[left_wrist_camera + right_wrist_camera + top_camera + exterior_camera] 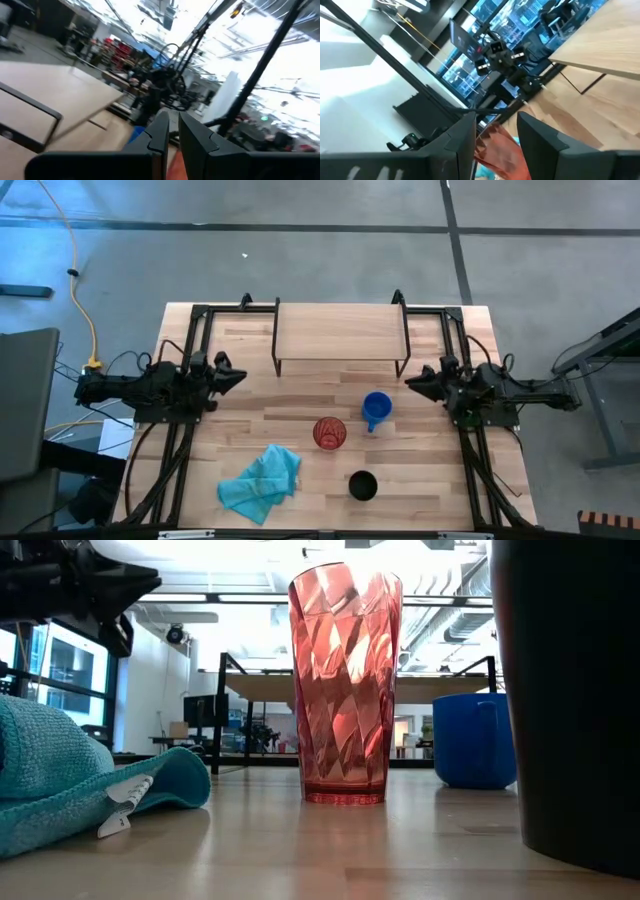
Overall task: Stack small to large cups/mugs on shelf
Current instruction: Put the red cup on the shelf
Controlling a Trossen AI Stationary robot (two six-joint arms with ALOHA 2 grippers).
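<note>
Looking straight down, the high view shows three vessels standing upright and apart on the table (430,480), all empty as far as can be seen: the red-orange tumbler (329,433) near centre, the blue mug (377,409) just beside it toward 2 o'clock with its handle toward 6 o'clock, and the black cup (362,486) toward 5 o'clock of the tumbler. The shelf (340,333), a bare light board on black legs, stands at 12 o'clock. A crumpled teal cloth (262,482) lies at 7 o'clock. The left gripper (237,375) waits at 9 o'clock, the right gripper (412,383) at 3 o'clock, both off the cups. At table level, the tumbler (344,685) is translucent with faceted diamond walls; the mug (474,740) sits behind at 3 o'clock, the black cup (570,700) closest. Left wrist: fingers (159,135) stand narrowly parted, holding nothing. Right wrist: fingers (464,137) stand wider apart, empty, the tumbler (500,147) blurred beyond them.
</note>
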